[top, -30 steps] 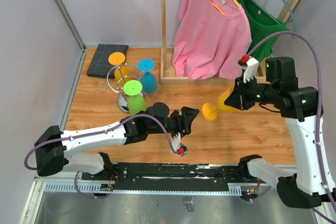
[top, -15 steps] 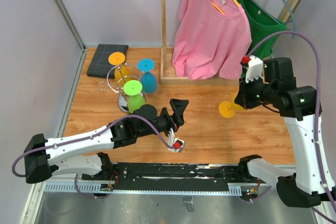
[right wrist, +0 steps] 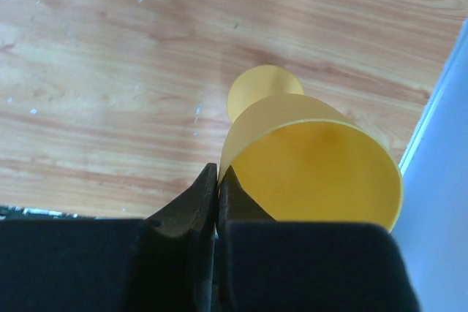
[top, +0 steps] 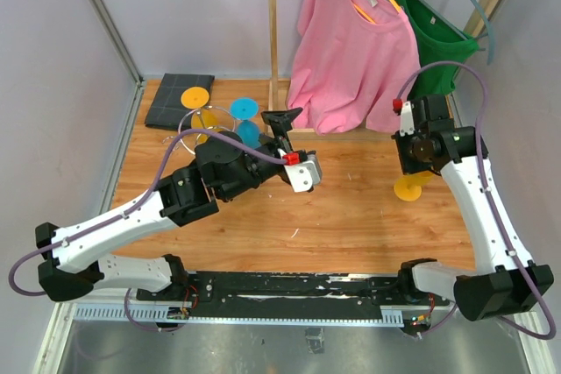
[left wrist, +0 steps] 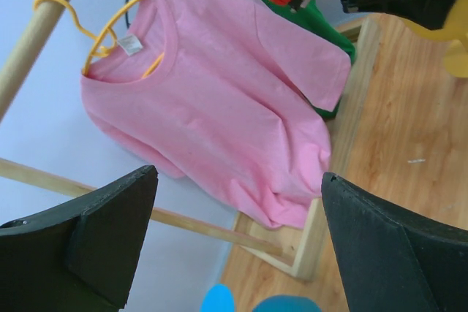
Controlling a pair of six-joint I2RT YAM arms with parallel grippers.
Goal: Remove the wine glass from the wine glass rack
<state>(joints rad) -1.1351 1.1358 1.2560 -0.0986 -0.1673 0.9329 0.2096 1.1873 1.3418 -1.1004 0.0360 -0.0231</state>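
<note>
- Robotics lab: a staged test cell, not a lived-in room.
- Small wooden desk (top: 351,216), boxed in by plain pale lilac panels (top: 53,85) at the left, back and right.
- Two white-and-black machines, left arm (top: 131,221) and right arm (top: 482,216), mounted on a black rail (top: 289,285) along the near edge, above a perforated metal strip (top: 263,313).
- Purple cables (top: 438,69) looping loose from both.
- Household props laid out like samples:
  - pink T-shirt (top: 351,50) and green T-shirt (top: 434,24) on hangers on a wooden clothes rack (top: 273,41)
  - folded dark cloth (top: 178,98)
  - orange wine glass (top: 195,97) and blue wine glass (top: 245,109) at a chrome wine glass rack (top: 186,129)
  - yellow wine glass (top: 410,187) at the right arm
</note>
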